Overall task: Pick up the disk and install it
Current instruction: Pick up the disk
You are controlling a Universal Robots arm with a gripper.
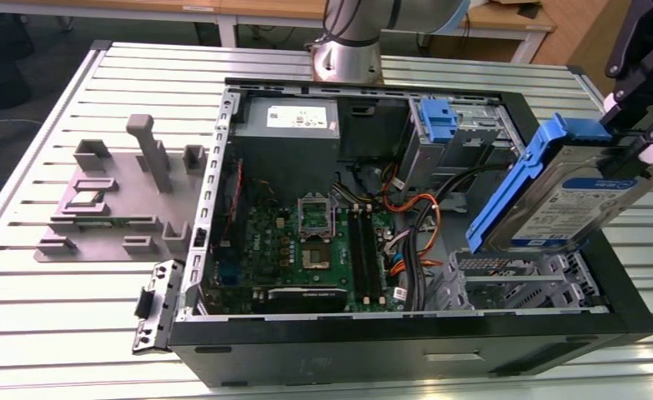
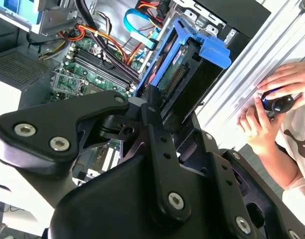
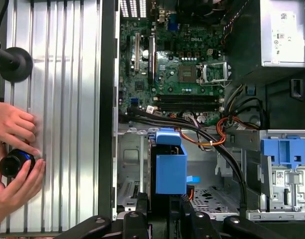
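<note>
Hanging tilted above the open computer case [image 1: 415, 354], the disk [image 1: 571, 200] is shown clamped in the gripper [image 1: 641, 158] at the exterior view's right | second wrist view: the disk [image 2: 185, 74] is gripped at one end, beyond it the motherboard [image 2: 87, 59] | first wrist view: the disk [image 3: 171, 172] is held over the case's metal cage [image 3: 130, 169]; a person's hand [image 3: 13, 130] is seen over the worktop [image 3: 68, 99].

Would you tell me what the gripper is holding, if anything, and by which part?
The gripper holds the disk by its raised end.
</note>
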